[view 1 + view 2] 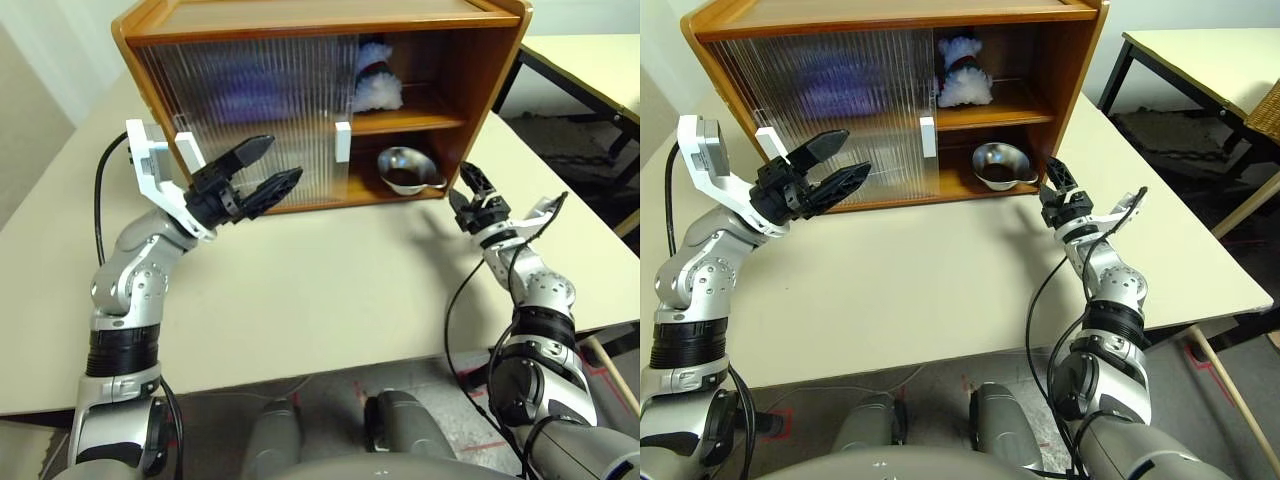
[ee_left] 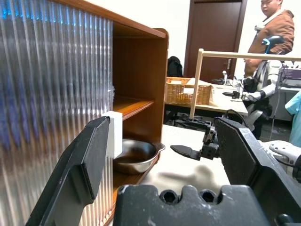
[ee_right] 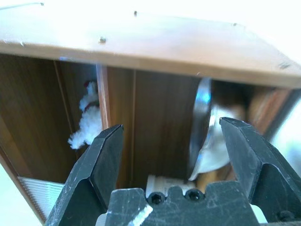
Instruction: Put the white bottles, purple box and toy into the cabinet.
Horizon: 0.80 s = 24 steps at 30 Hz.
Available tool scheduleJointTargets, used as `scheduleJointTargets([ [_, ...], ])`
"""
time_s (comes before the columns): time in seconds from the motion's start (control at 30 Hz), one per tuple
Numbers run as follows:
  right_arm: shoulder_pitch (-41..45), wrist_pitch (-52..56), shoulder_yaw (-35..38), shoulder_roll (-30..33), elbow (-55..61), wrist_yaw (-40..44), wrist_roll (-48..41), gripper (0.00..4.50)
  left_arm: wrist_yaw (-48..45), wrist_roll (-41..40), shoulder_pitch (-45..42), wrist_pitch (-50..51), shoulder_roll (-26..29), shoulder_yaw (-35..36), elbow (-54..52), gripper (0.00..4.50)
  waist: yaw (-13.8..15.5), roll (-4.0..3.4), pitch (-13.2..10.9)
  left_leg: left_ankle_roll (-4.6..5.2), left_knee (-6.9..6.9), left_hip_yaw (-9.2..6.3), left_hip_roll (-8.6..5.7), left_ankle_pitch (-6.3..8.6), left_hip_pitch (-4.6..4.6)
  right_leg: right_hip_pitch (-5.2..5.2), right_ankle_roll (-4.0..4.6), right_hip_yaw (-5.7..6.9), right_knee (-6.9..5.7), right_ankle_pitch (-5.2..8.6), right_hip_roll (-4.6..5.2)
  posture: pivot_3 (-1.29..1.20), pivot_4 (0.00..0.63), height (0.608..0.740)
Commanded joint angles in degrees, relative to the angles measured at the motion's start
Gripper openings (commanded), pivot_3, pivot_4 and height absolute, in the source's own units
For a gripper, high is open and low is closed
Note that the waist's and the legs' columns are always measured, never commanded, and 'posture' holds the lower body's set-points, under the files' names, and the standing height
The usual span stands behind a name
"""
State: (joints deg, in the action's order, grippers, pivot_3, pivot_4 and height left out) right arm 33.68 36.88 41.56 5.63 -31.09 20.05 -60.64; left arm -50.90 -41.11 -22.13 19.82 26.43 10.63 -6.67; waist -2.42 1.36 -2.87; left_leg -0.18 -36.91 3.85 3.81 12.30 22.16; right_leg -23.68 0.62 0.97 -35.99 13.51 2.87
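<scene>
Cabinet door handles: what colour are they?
White. The handle on the ribbed translucent sliding door of the cabinet shows best in the right eye view.

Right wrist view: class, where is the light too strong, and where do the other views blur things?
Right wrist view: glare washes out the cabinet top. Left and right eye views: ribbed sliding door smears a purple shape behind it. Left wrist view: that door blurs blue.

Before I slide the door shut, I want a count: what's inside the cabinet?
In the cabinet, the toy sits on the upper shelf and a steel bowl on the lower. Behind the ribbed door only a purple blur shows; the rest is hidden.
</scene>
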Motion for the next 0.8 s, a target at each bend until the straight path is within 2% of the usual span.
scheduleJointTargets([
  [0.03, 1.8, -0.4, -0.2, 0.5, -4.9, -0.6, 0.0, 4.47, 1.3, 0.0, 2.1, 0.4, 1.2, 1.6, -2.9, 4.50, 0.4, 0.01, 0.0, 0.00, 0.00, -0.02, 0.00, 0.00, 0.02, 0.00, 0.00, 0.01, 0.01, 0.00, -0.01, 0.11, 0.010, 0.740],
  [0.17, 5.6, -2.2, -0.6, 1.8, -11.9, 1.0, 1.6, 4.47, 3.1, -0.6, 4.8, 1.1, 2.1, 3.2, -6.4, 4.50, 0.8, 0.00, 0.0, 0.00, 0.00, -0.02, -0.01, 0.00, 0.04, 0.00, 0.00, 0.01, 0.04, 0.00, 0.01, 0.16, 0.015, 0.740],
  [0.53, 15.5, -10.3, 0.0, 4.7, -29.8, 5.8, 6.1, 4.47, 7.1, -2.6, 9.9, 3.0, 4.0, 6.6, -12.7, 4.50, 4.1, -0.02, -0.1, 0.01, 0.02, -0.05, -0.02, 0.00, 0.03, -0.01, 0.01, 0.01, 0.07, 0.01, -0.02, 0.25, 0.028, 0.740],
  [0.8, 18.2, -13.1, 0.5, 5.5, -34.9, 6.7, 8.1, 4.47, 8.4, -3.4, 11.3, 3.7, 4.4, 7.4, -14.6, 4.50, 6.7, -0.08, -0.3, 0.01, 0.03, -0.05, -0.01, 0.00, 0.07, -0.01, 0.03, 0.03, 0.13, 0.02, -0.01, 0.26, 0.034, 0.740],
])
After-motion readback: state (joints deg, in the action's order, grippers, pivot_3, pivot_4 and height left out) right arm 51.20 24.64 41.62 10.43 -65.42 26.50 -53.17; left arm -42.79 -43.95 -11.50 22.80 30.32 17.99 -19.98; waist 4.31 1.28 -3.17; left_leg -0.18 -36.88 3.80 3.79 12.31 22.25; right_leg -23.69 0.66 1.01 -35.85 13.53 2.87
